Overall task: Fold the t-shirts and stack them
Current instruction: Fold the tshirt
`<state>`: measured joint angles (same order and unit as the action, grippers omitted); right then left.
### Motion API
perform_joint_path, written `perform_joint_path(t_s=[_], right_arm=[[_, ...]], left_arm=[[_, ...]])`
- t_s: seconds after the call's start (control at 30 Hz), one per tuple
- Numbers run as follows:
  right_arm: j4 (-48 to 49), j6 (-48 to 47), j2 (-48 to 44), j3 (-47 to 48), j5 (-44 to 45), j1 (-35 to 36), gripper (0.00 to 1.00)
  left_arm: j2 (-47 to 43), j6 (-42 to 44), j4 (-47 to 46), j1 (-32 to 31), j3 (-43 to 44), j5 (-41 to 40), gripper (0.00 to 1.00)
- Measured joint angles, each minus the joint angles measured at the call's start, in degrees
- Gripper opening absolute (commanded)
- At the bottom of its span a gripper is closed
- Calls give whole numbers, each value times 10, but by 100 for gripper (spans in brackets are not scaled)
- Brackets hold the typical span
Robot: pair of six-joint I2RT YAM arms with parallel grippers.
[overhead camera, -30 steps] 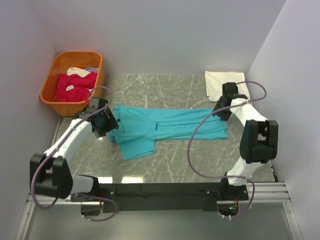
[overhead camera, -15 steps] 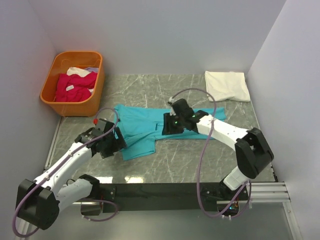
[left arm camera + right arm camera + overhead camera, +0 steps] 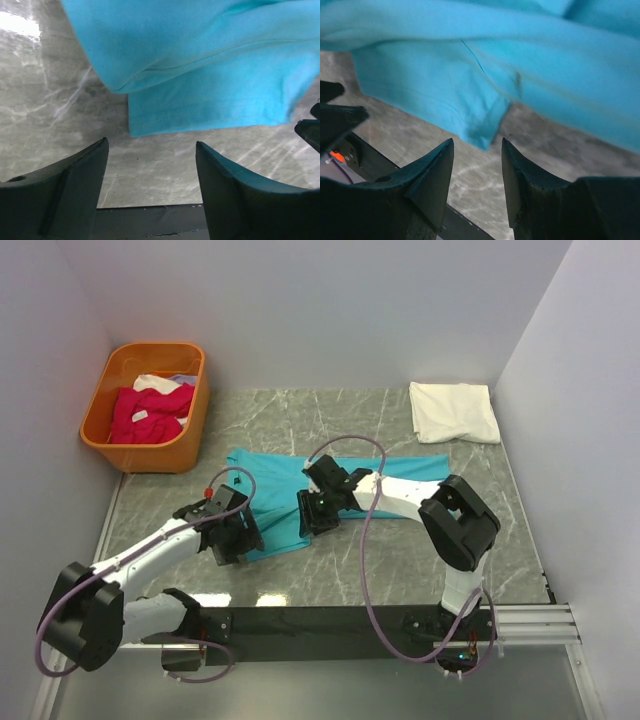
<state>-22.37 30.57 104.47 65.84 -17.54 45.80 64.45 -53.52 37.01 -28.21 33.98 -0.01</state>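
Note:
The turquoise-teal t-shirt [image 3: 275,475] lies spread on the grey marble table, one sleeve hanging toward the near edge. My left gripper [image 3: 240,538] is open and empty at the sleeve's left near corner; in the left wrist view [image 3: 152,150] the sleeve hem [image 3: 200,110] lies just beyond its fingertips. My right gripper [image 3: 312,515] is open and empty at the sleeve's right side; in the right wrist view [image 3: 477,145] a corner of the teal cloth [image 3: 480,130] sits just ahead of the tips. A folded white t-shirt [image 3: 455,412] lies at the back right. Magenta-pink shirts [image 3: 145,412] lie in the basket.
The orange plastic basket [image 3: 110,435] stands at the back left against the wall, with a bit of white cloth in it too. White walls close in the table on three sides. The black base rail [image 3: 330,620] runs along the near edge.
My right arm has swung from the shirt's right end across to its middle by the sleeve. My left arm has come from the shirt's left end toward the near edge, to the sleeve's corner.

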Motion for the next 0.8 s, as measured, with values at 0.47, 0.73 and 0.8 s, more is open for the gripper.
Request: perform_joint_path(t_s=[0.47, 0.73, 0.8], right_arm=[[-33, 5, 59, 55, -10, 14, 47], [-49, -2, 81, 76, -17, 19, 0], [-58, -3, 82, 84, -17, 19, 0]], left_arm=[[91, -4, -27, -34, 14, -15, 26], [92, -3, -24, -37, 24, -36, 1], [91, 0, -11, -37, 44, -50, 1]])
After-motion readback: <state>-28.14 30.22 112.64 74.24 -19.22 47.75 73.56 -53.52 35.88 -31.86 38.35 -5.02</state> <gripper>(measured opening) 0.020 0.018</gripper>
